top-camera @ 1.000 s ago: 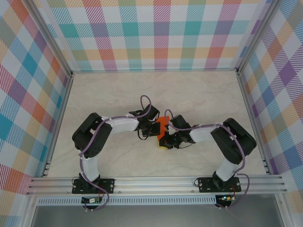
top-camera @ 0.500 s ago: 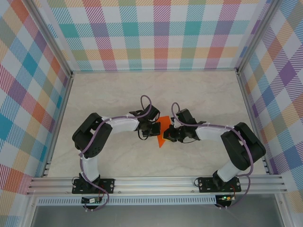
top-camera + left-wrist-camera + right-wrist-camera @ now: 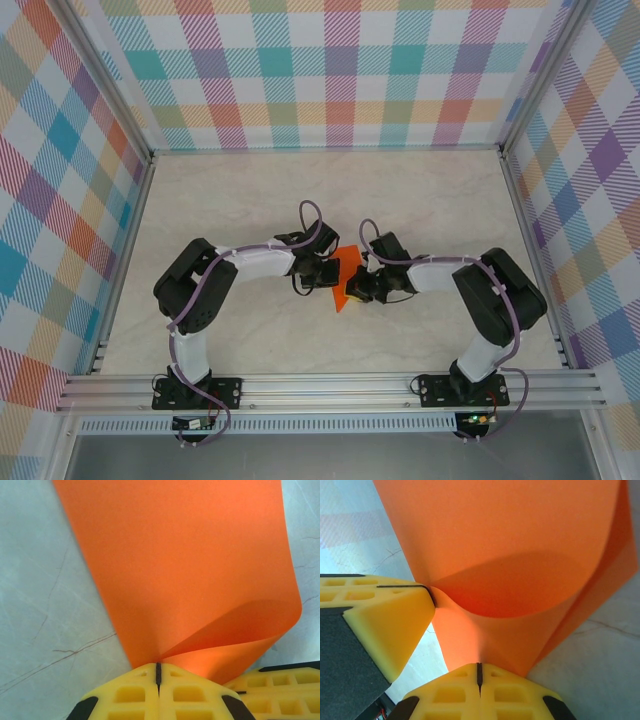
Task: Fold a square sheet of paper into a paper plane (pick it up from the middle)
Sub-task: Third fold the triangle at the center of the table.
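two-handed hold over the middle of the pale table (image 3: 220, 200). pinched between both arms: the square sheet of paper (image 3: 346, 285), orange, bowed into a loose curl and not yet creased flat. stretches straight ahead of each hand, long axis running away from the fingertips, curl bulging to the right of the left gripper (image 3: 158, 672). clamped fully closed on the sheet's near edge there, paper emerging from the seam between the pads. likewise the right gripper (image 3: 478, 672): closed tight on another part of the same edge, with the left gripper just to its left, close but apart. neither hand nearer than the other; likely hinges on drawing the two pinched spots together along that axis to set the crease.
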You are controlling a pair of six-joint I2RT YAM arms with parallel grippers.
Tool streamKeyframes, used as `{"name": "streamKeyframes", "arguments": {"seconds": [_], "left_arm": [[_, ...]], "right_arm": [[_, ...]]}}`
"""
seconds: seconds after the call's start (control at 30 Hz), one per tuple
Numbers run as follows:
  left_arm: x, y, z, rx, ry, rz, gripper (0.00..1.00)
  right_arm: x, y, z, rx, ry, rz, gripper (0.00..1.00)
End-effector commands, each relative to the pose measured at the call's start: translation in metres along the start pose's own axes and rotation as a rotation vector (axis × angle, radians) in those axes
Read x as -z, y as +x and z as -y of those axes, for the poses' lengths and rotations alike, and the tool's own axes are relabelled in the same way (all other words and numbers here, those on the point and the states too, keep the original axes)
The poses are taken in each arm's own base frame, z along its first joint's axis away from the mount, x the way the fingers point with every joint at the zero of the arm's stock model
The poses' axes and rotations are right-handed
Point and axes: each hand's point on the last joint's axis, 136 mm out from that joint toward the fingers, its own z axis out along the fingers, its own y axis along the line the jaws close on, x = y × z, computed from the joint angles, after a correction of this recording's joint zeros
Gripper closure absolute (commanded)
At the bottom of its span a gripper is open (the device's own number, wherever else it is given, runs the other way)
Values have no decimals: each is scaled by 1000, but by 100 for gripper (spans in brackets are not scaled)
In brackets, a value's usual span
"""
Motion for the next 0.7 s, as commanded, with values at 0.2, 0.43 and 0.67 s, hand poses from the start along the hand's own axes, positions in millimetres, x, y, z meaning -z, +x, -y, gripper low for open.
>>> {"name": "streamKeyframes", "arguments": {"seconds": [0.2, 0.43, 0.67], "left_arm": [[38, 6, 21, 97, 165, 89, 96], [36, 39, 25, 193, 292, 96, 99], [24, 55, 24, 207, 288, 64, 100]], "right_arm": [[4, 10, 13, -182, 61, 44, 98], [-1, 10, 8, -234, 41, 45, 98], [-7, 10, 9, -267, 42, 42, 98]]}}
